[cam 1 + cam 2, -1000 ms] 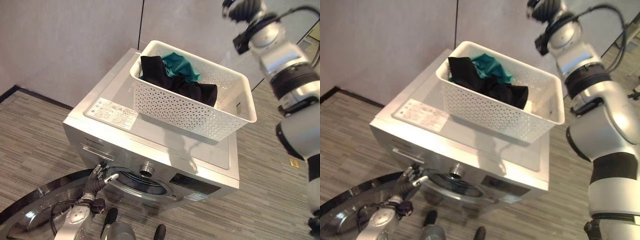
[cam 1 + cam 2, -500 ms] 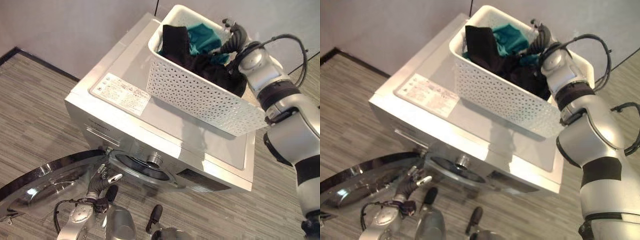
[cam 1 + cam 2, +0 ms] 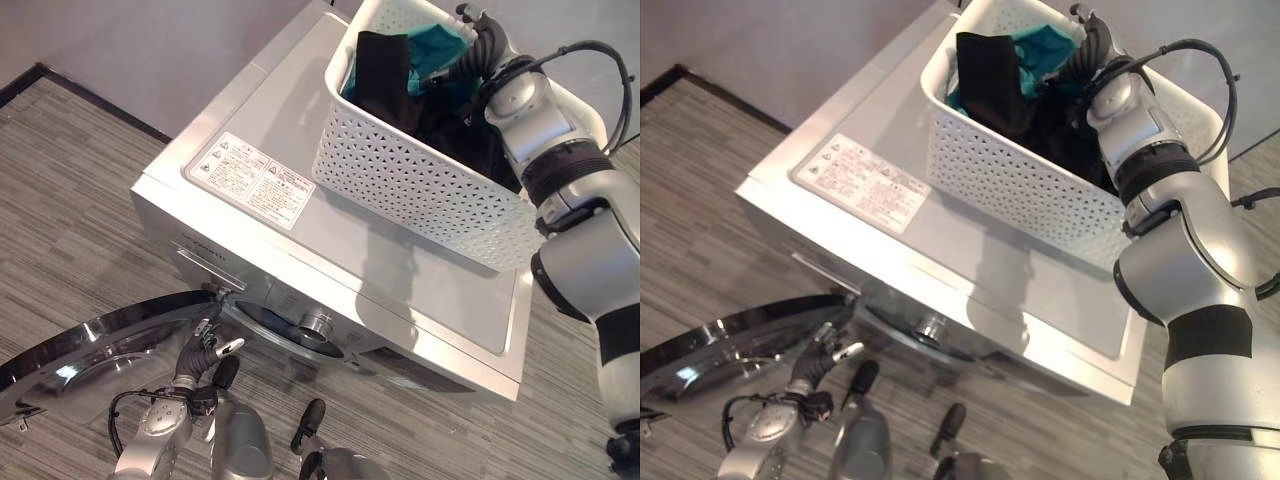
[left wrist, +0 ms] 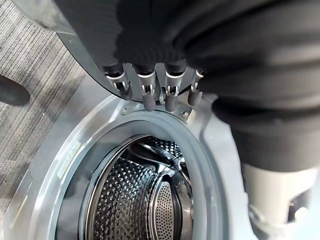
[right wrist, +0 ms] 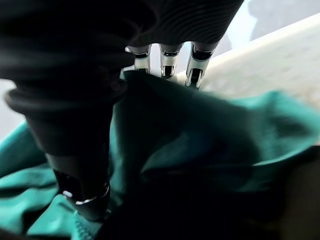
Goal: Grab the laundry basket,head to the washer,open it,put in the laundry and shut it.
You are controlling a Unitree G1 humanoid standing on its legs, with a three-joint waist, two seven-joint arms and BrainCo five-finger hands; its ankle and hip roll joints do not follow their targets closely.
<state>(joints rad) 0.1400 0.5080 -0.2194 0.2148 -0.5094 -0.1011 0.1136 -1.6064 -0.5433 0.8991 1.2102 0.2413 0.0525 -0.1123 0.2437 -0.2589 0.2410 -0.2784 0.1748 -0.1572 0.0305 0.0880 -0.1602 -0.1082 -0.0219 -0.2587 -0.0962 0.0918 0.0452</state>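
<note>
White laundry basket [image 3: 420,190] sits on top of the washer [image 3: 300,260], twd its back right, w/ black clothing [image 3: 385,85] and a teal garment [image 5: 210,150] inside. Right hand [image 3: 1092,40] reaches down into the basket's far end; wrist view shows fingers [image 5: 194,70] fairly straight, tips at the teal cloth near the basket wall, thumb [image 5: 82,200] pressed into the same cloth below, not clearly closed round it, so reads as relaxed/open, touching fabric. Washer door [image 3: 90,360] swung wide open at lower left; drum [image 4: 135,200] visible, nothing seen in it. Left hand [image 3: 205,350] low in front of the opening, fingers [image 4: 147,95] extended, tips at the door-frame rim, holding nothing.
</note>
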